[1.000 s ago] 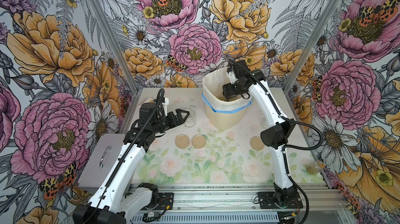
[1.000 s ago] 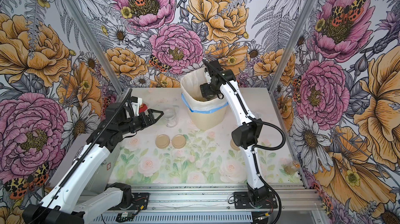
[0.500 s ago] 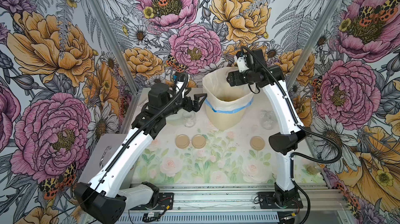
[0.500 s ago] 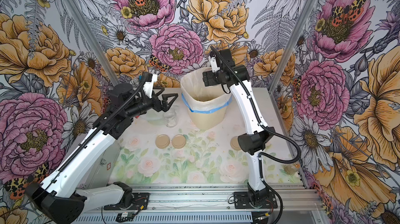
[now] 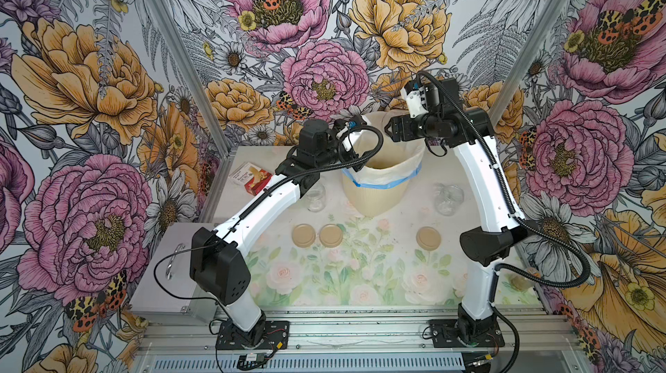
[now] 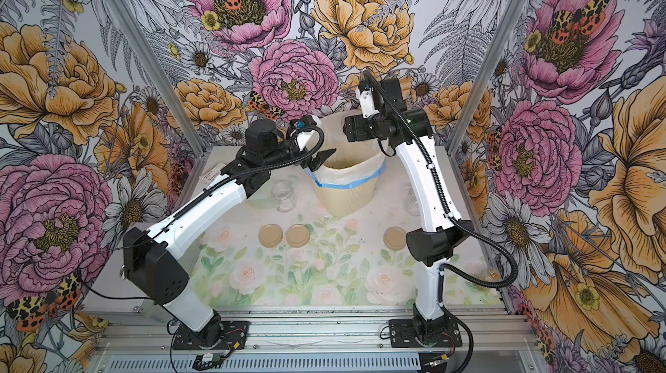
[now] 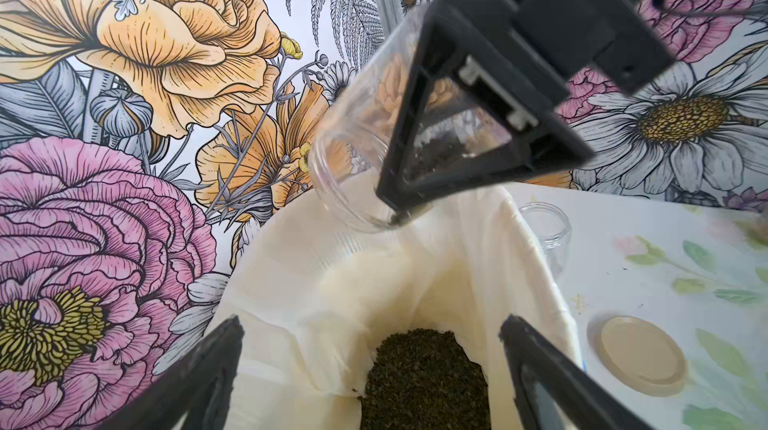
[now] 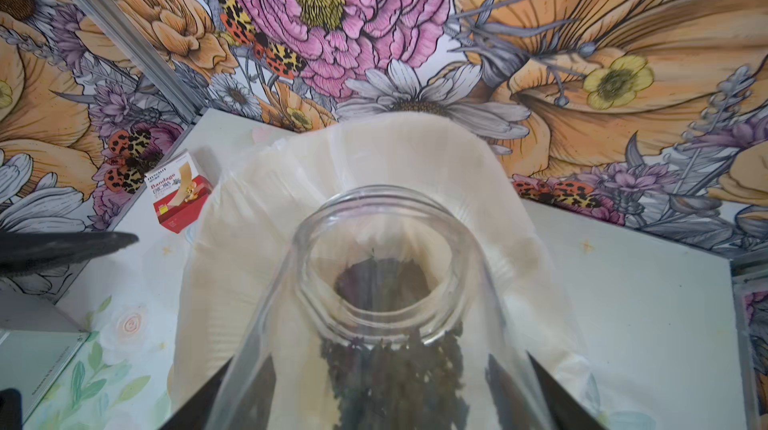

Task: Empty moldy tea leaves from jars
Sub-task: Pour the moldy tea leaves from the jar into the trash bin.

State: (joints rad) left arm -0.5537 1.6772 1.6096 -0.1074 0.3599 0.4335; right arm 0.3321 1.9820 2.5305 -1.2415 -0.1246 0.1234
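Jar (image 7: 353, 158) tilted over bin rim (image 5: 417, 159); left jaws spread alongside.

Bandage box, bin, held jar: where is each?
bandage box (image 5: 251, 177), in a top view, its top face.
bin (image 5: 374, 198), in a top view, its ribbed wall.
held jar (image 7: 356, 131), left wrist view, its clear side.

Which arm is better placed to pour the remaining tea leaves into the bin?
Right. The right hand grips the jar, tilted over the bin with tea leaves inside. The left hand is open and empty near the rim.
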